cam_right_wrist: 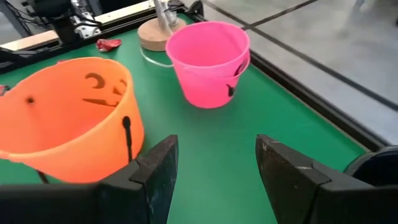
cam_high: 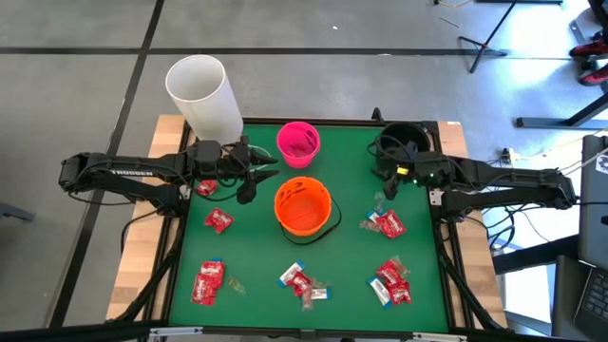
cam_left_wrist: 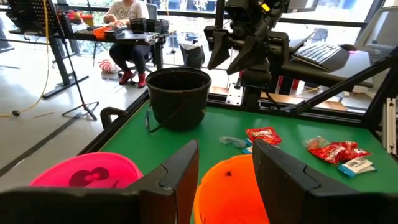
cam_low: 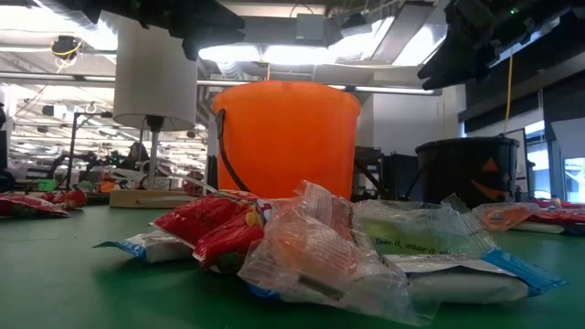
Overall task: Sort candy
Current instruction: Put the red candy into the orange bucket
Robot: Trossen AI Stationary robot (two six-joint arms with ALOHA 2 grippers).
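Observation:
Candy in red and clear wrappers lies in several small heaps on the green table: at the left (cam_high: 218, 220), near left (cam_high: 207, 282), near middle (cam_high: 302, 283), right (cam_high: 384, 224) and near right (cam_high: 392, 282). The near-middle heap (cam_low: 302, 242) fills the low view's foreground. My left gripper (cam_high: 255, 180) hangs open above the table just left of the orange bucket (cam_high: 304, 209), nothing between its fingers (cam_left_wrist: 225, 149). My right gripper (cam_high: 385, 185) hangs open near the black bucket (cam_high: 401, 142), also empty (cam_right_wrist: 216, 143).
The pink bucket (cam_high: 298, 142) stands at the far middle, the orange one at the centre, the black one at the far right. A white lamp (cam_high: 204, 95) on a wooden foot (cam_right_wrist: 158, 31) stands at the far left corner. One red candy (cam_high: 205, 187) lies under the left arm.

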